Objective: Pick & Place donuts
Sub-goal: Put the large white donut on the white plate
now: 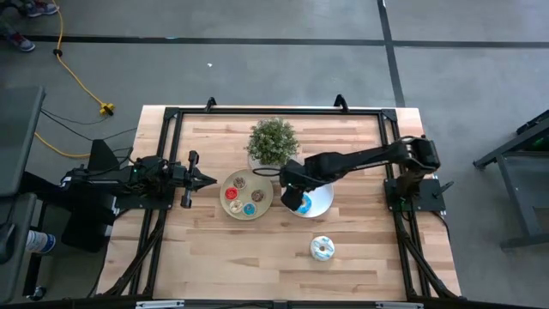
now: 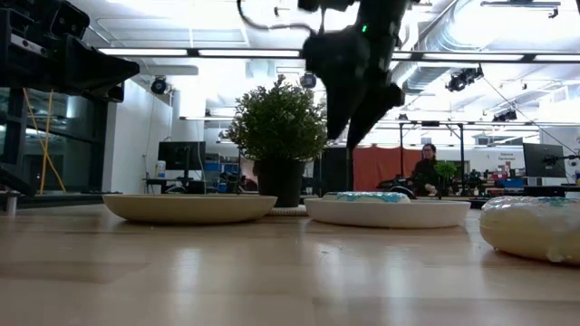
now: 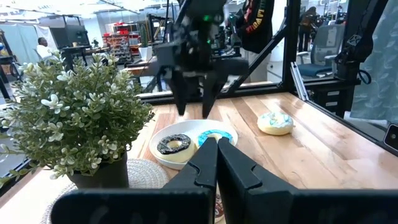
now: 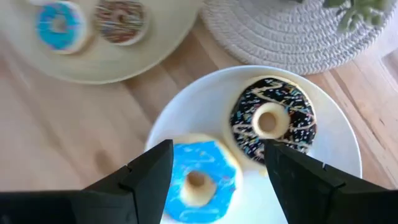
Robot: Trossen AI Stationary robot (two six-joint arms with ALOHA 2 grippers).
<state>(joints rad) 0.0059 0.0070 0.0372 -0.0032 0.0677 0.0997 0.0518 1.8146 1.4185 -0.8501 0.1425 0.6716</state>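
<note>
Wooden counter (image 1: 214, 257), pale butcher-block, lies nearest the low camera and carries everything else; a dark frame edges it and grey floor with a yellow cable surrounds it. Landmark: the white plate (image 1: 322, 202) near the counter's middle. Beside the plate, toward the far edge, a potted plant (image 1: 273, 142) stands on a woven mat (image 4: 292, 34). On the plate's left-arm side, just beside it, sits the tan plate (image 1: 262, 204), holding several small donuts (image 1: 239, 194), set out there in a ring. The right gripper (image 4: 217, 165) hangs directly above the white plate, jaws spread wide and empty, straddling a blue donut (image 4: 199, 177); a dark chocolate donut (image 4: 273, 121) touches it on the plate. The wide stance suggests a descent to grasp the blue ring. Nearer the front edge than the plate, well apart, a white donut with blue sprinkles (image 1: 322, 249) lies alone on the wood. The left gripper (image 1: 204, 180) waits beyond the tan plate, jaws closed on nothing. Behind: a bright workshop with monitors and a seated person
</note>
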